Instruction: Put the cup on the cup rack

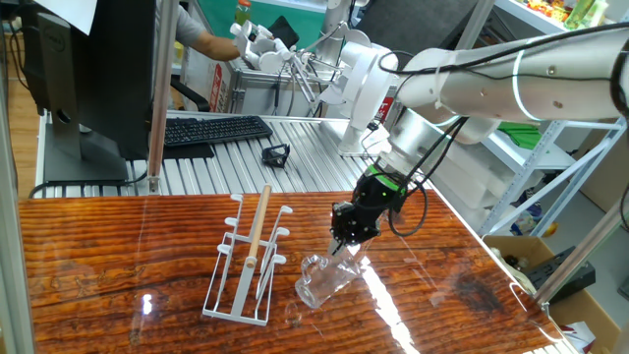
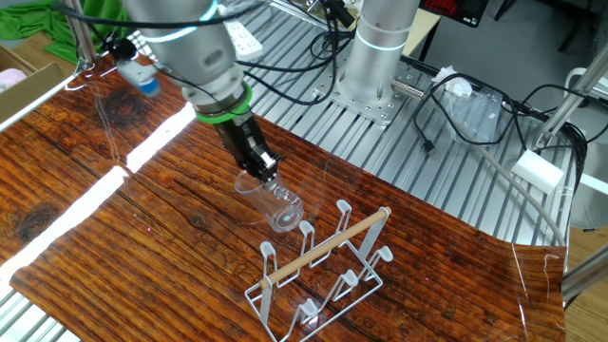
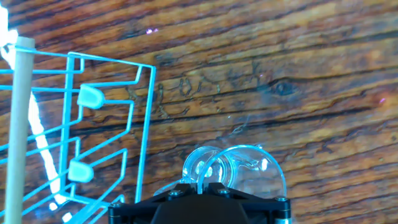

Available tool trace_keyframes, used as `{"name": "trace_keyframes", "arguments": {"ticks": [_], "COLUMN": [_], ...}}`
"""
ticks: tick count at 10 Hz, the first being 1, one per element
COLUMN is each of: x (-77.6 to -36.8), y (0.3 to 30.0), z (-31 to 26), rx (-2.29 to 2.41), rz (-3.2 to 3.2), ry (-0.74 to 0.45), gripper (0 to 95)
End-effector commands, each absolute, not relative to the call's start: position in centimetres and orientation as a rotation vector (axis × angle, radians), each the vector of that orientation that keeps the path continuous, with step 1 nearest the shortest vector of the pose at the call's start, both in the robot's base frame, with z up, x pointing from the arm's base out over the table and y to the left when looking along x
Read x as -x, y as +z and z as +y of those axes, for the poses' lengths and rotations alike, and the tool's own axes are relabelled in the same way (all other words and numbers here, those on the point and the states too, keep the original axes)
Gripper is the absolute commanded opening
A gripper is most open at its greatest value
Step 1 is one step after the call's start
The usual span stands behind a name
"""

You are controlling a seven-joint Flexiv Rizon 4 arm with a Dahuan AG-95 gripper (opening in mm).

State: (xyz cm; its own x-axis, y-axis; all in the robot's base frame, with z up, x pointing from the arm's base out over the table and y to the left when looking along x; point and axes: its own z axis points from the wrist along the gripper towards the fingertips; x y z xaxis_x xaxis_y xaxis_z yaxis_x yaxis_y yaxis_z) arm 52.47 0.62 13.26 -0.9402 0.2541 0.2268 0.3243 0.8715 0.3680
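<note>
The cup (image 1: 322,282) is a clear glass mug with a handle, held tilted just above the wooden table (image 1: 118,246), mouth up at the fingers and base down toward the rack. My gripper (image 1: 346,239) is shut, its fingertips pinching the cup's rim wall. In the other fixed view the cup (image 2: 273,199) hangs below the gripper (image 2: 260,172), a short way from the cup rack (image 2: 323,271). The cup rack (image 1: 248,264) is white wire with pegs and a wooden rod, standing left of the cup. In the hand view the cup (image 3: 242,169) sits beyond the gripper (image 3: 200,184), with the rack (image 3: 78,127) at left.
Behind the table lie a black keyboard (image 1: 211,130) and a small black object (image 1: 276,153) on the metal surface. A person's hand (image 1: 236,44) works at the back. A cardboard box (image 1: 550,285) stands at right. The robot base (image 2: 375,66) and a plastic bag (image 2: 472,104) sit beyond the table.
</note>
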Motion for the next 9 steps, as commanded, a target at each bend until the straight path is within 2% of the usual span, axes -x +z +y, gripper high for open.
{"name": "trace_keyframes", "arguments": {"ticks": [1,3,9], "x": [-52.5,-52.6,-52.8], "y": [12.6,12.4,12.0], "z": [0.8,0.7,-0.7], "rx": [0.457,0.46,0.373], "rz": [-2.827,-2.791,-2.826], "ry": [-0.712,-0.793,-0.792], "gripper": [0.0,0.0,0.0]}}
